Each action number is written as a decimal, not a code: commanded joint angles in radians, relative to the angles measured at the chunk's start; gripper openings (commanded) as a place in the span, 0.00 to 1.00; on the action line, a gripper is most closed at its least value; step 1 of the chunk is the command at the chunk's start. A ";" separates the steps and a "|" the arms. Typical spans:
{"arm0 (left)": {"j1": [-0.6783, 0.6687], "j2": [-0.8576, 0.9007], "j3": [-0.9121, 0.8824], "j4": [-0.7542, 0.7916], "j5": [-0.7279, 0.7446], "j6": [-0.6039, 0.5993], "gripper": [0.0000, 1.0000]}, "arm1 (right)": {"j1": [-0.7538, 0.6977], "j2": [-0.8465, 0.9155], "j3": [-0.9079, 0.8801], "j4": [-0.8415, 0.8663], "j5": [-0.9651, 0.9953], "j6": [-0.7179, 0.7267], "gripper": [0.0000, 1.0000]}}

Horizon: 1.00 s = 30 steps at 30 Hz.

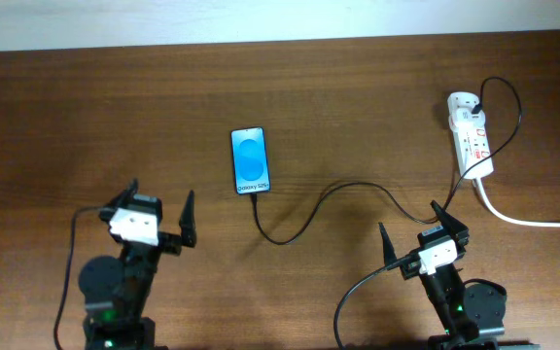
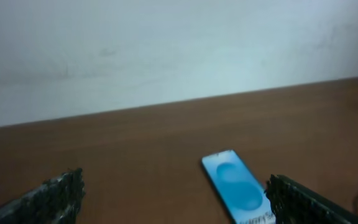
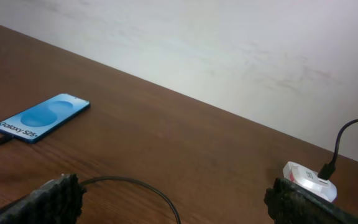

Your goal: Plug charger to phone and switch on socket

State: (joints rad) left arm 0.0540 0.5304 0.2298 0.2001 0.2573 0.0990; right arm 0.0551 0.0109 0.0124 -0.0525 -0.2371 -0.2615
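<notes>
Holding left gripper (image 1: pixel 162 188) w/ fingers (image 2: pixel 55 196) spread wide, gripping nothing, hovering over the table (image 1: pixel 47 117) at front-left. Holding right gripper (image 1: pixel 407 215) spread about as wide at front-right, also clasping nothing. Lying on the wood just ahead of its tips: a bend of the charger (image 1: pixel 309 209), apart from both fingers.

Resting flat mid-table, well ahead of both grippers: the phone (image 1: pixel 250 160), screen up, glowing blue w/ dark "Galaxy S25" text near its lower edge. Meeting that lower edge w/ the charger tip; cannot tell if fully seated. Looping rightward from there across the table, then up to a black plug (image 1: pixel 479 104) sitting at the far end of the socket (image 1: pixel 471 134).

Lying at far right: socket, white w/ red marks, switch position too small to tell. Trailing off toward the right edge: thick white cord (image 1: pixel 533 222).
</notes>
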 commanded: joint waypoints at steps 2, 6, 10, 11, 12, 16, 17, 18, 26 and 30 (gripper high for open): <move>-0.002 -0.127 -0.093 0.008 -0.018 0.076 0.99 | 0.002 -0.008 -0.007 -0.003 -0.013 0.007 0.98; -0.002 -0.254 -0.169 -0.010 -0.045 0.083 0.99 | 0.002 -0.008 -0.007 -0.003 -0.013 0.007 0.98; -0.002 -0.315 -0.222 -0.033 -0.052 0.084 0.99 | 0.002 -0.008 -0.007 -0.003 -0.013 0.007 0.98; -0.002 -0.320 -0.222 -0.037 -0.066 0.083 0.99 | 0.002 -0.008 -0.007 -0.003 -0.013 0.007 0.98; -0.002 -0.322 -0.222 -0.037 -0.084 0.083 0.99 | 0.002 -0.008 -0.007 -0.003 -0.013 0.007 0.99; -0.002 -0.367 -0.222 -0.118 -0.097 0.083 0.99 | 0.002 -0.008 -0.007 -0.003 -0.013 0.007 0.98; -0.002 -0.390 -0.222 -0.150 -0.097 0.082 0.99 | 0.002 -0.008 -0.007 -0.003 -0.013 0.007 0.98; -0.002 -0.422 -0.222 -0.201 -0.097 0.083 0.99 | 0.002 -0.008 -0.007 -0.003 -0.013 0.007 0.98; -0.001 -0.526 -0.221 -0.266 -0.098 0.083 0.99 | 0.002 -0.008 -0.007 -0.003 -0.013 0.007 0.98; -0.001 -0.526 -0.221 -0.266 -0.098 0.083 0.99 | 0.002 -0.008 -0.007 -0.003 -0.013 0.007 0.98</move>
State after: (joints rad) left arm 0.0532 0.0166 0.0105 -0.0578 0.1669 0.1658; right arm 0.0551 0.0113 0.0124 -0.0528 -0.2371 -0.2619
